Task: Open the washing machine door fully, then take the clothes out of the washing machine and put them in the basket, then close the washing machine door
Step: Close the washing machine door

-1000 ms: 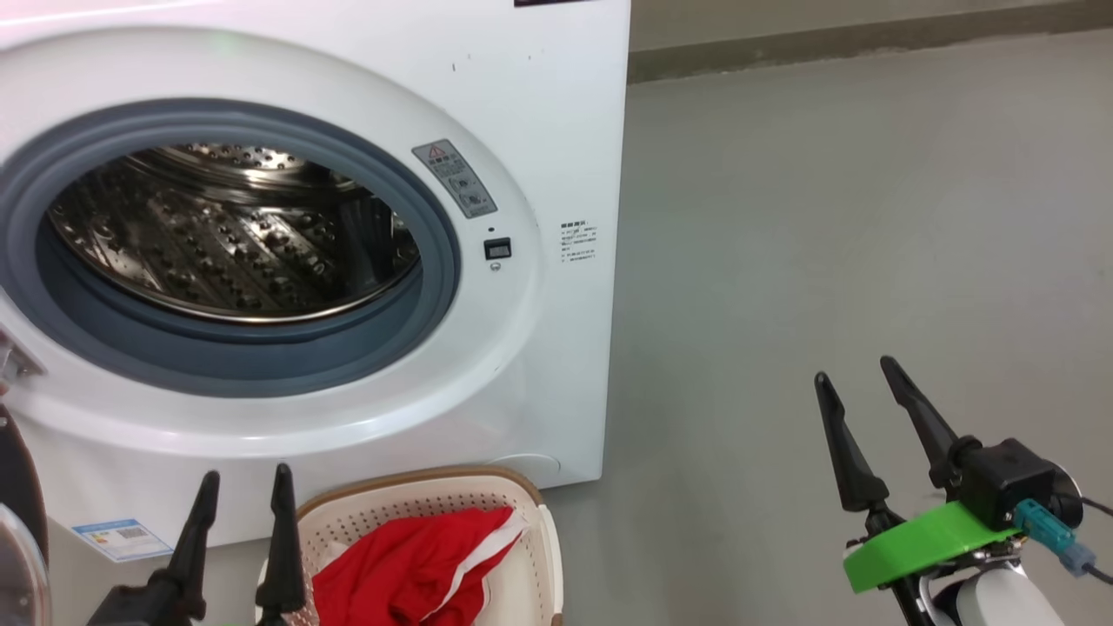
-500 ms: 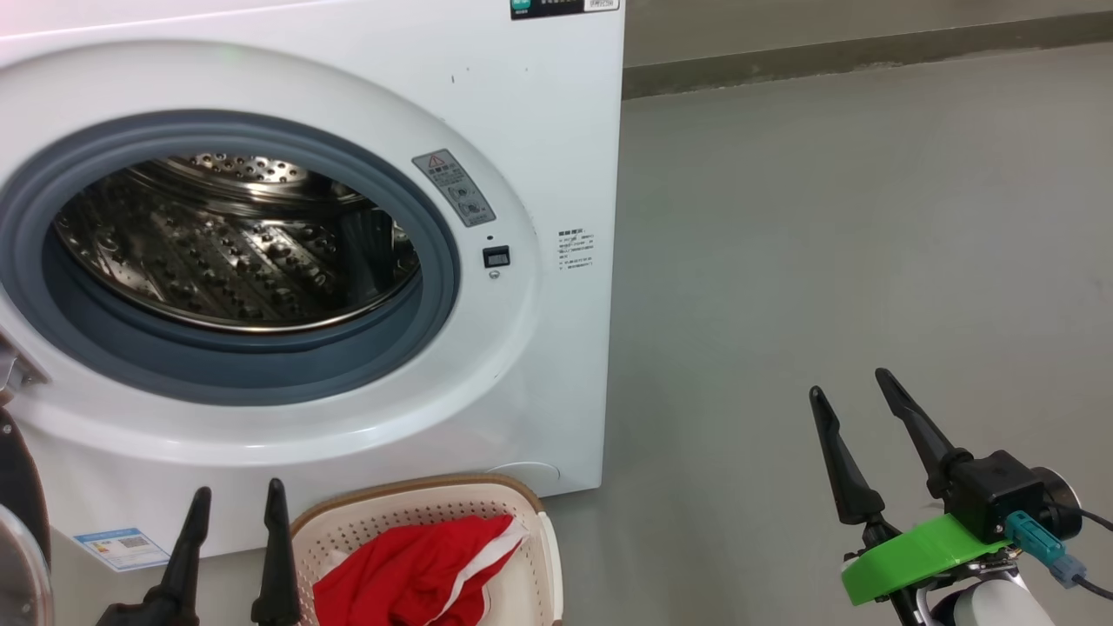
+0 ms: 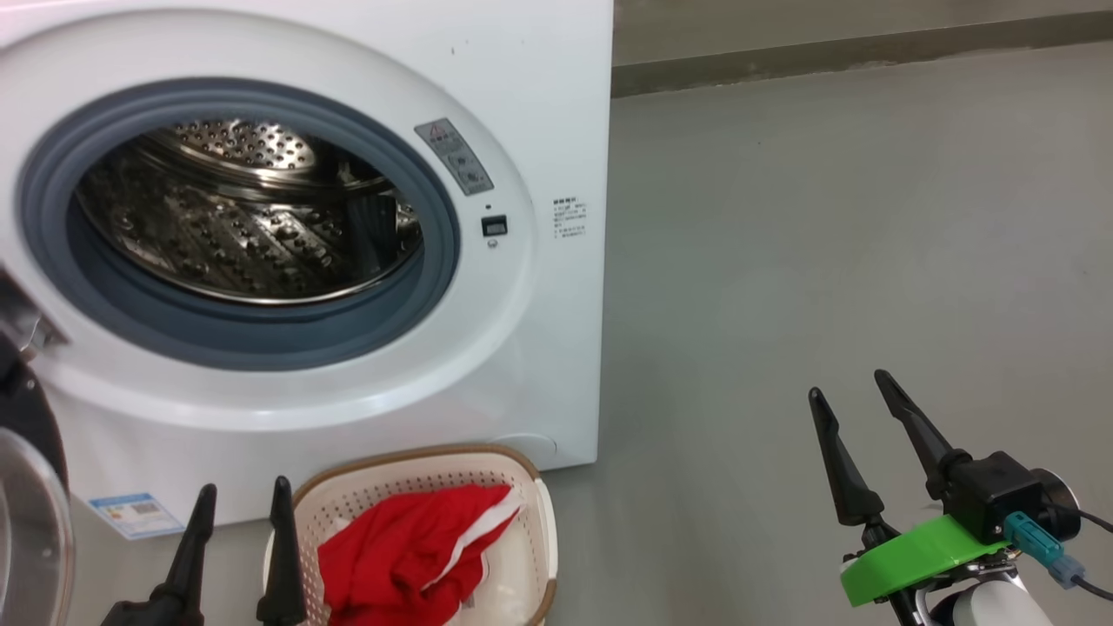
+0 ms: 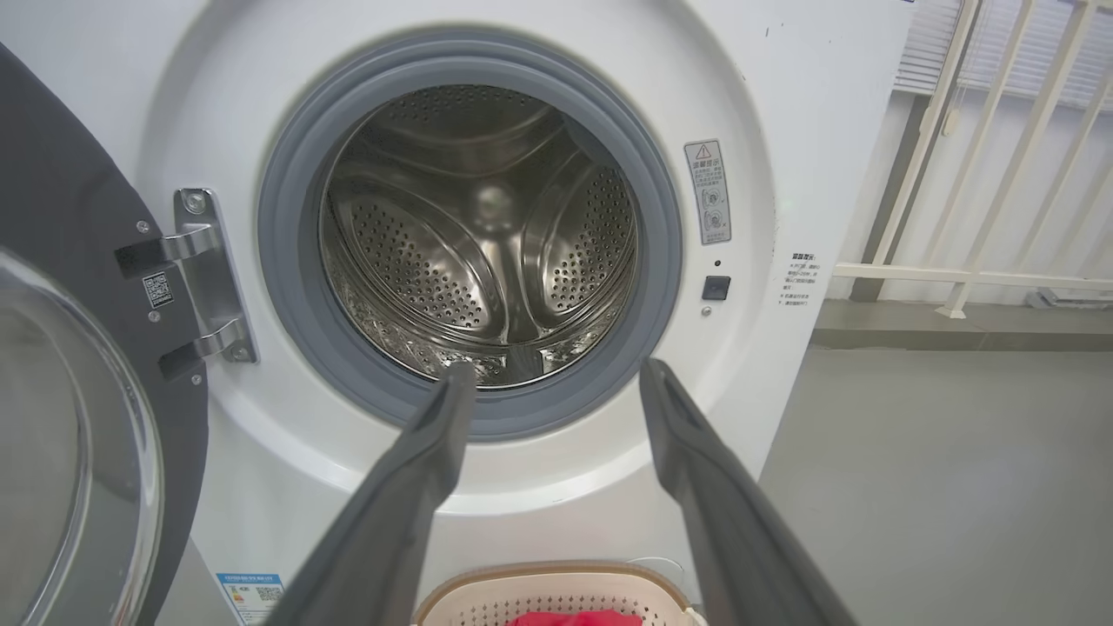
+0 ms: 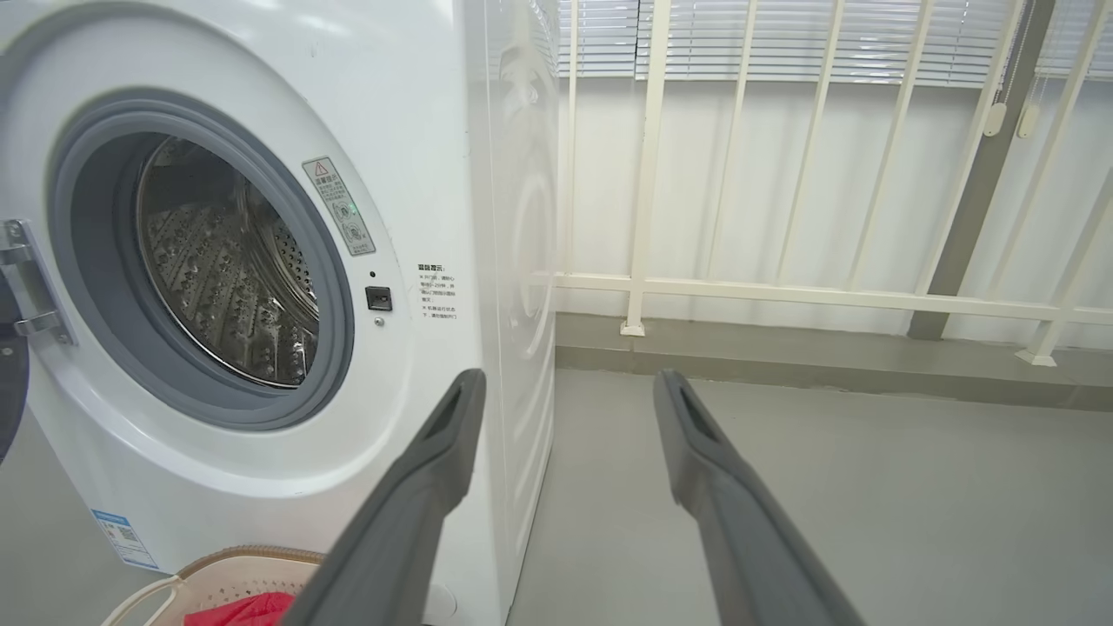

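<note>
The clothes (image 3: 400,556) are lying in the basket (image 3: 417,459) on the floor, just before the washing machine (image 3: 556,113); the left jaws and the right jaws are both hanging released, grasping nothing. The washing machine door (image 4: 78,391) is standing swung out on the left; a push on its bulging glass is likely risking a slip or an uncaught latch; the left jaws, hovering just beside the basket, may be risking a knock to it.

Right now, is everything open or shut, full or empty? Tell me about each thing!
washing machine door, open, swung out to the left.
washing machine, its drum empty.
clothes, heaped in the basket.
basket, on the floor before the washing machine, holding the clothes.
left gripper, open, holding nothing.
right gripper, open, holding nothing.
</note>
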You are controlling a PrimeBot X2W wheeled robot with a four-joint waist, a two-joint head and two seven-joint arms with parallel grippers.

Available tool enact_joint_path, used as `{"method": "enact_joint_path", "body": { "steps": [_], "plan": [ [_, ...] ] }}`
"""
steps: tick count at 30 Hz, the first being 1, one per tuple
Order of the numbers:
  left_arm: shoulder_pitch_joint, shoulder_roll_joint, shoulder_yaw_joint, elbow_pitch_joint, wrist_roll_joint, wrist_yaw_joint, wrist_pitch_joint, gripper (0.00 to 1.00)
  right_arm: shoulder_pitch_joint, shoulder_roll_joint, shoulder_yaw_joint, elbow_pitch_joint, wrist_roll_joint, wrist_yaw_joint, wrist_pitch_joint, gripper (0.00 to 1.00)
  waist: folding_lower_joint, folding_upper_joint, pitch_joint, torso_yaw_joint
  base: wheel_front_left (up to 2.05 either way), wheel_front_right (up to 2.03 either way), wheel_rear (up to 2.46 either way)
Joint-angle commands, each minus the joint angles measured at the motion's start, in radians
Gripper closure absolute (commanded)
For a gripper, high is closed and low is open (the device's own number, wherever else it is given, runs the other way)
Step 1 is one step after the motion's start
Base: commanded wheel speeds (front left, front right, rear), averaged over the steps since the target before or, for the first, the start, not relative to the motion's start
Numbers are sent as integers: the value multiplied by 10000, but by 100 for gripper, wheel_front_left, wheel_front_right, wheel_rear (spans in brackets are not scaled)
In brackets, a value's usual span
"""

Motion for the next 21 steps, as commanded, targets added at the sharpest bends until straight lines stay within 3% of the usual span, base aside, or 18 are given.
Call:
{"method": "enact_joint_path", "body": {
  "steps": [1,11,21],
  "plan": [
    [-9,193,269,-377,-22,10,-19,0,19,-41,209,-201,73,63,-65,0,0,0,-22,-4,-200,200,0],
    [14,206,224,-594,-220,-47,-64,0,43,-38,176,-166,77,63,-65,0,0,0,-36,49,-138,138,0],
    [89,202,157,-683,-198,28,-122,0,55,-54,233,-105,83,63,-65,0,0,0,-74,133,-17,17,0]
  ]
}}
